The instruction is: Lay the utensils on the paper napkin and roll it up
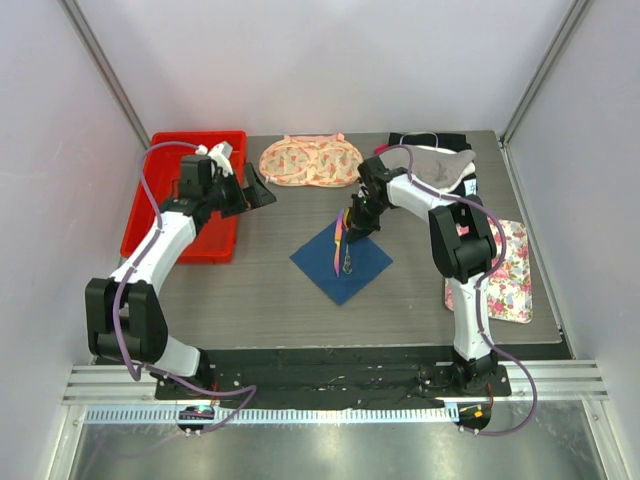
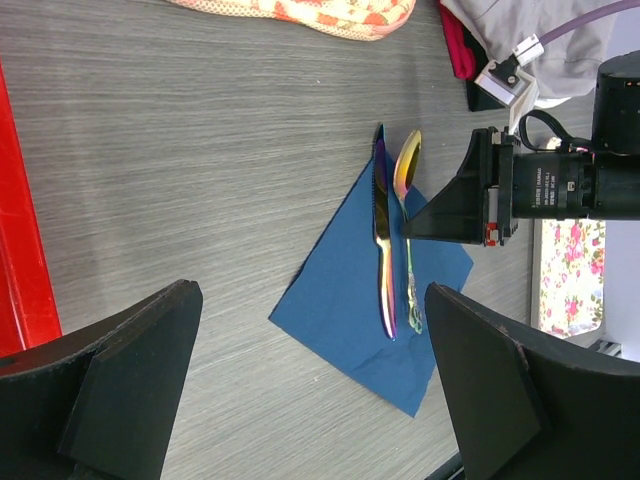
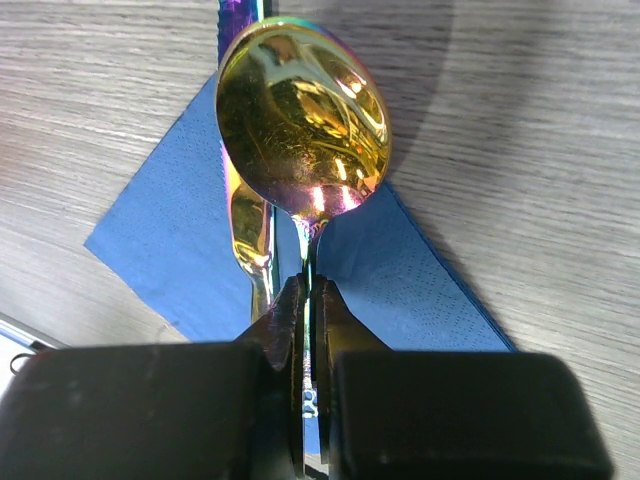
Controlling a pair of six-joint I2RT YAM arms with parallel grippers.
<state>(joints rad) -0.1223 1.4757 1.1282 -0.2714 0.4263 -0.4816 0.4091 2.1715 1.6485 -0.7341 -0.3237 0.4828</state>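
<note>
Top view, clock directions taken from table [image 1: 250, 290] centre.

- Paper napkin [image 1: 318, 258]: dark blue, lies flat at centre, turned as a diamond with corners at 12, 3, 6 and 9 o'clock.
- Utensils [image 1: 341, 252]: two pieces, side by side, running 12 to 6 o'clock across the napkin.
  - Knife [image 2: 382, 240], iridescent purple-pink, lies on the 9 o'clock side. Its tip runs past the napkin's 12 o'clock corner onto bare table.
  - Spoon [image 3: 300, 115], gold bowl, is just beside it on the 3 o'clock side, bowl toward 12 o'clock and over that same corner.
- Right gripper [image 3: 308, 310]: jaws pinched narrow on the spoon's neck just below the bowl, holding it. Cannot tell whether the spoon's handle rests on the napkin or hangs just above it.
- Left gripper [image 1: 262, 190]: at 10 o'clock, well apart from the napkin, beside the red tray [image 1: 175, 150]. Jaws are spread wide with nothing between the fingers [image 2: 130, 380]. Its wrist view looks across at the napkin and the other arm.
- Peach floral cloth [image 1: 310, 160]: at 12 o'clock, near the far edge.
- White floral mat [image 1: 515, 270]: at 3 o'clock, by the right arm.
</note>
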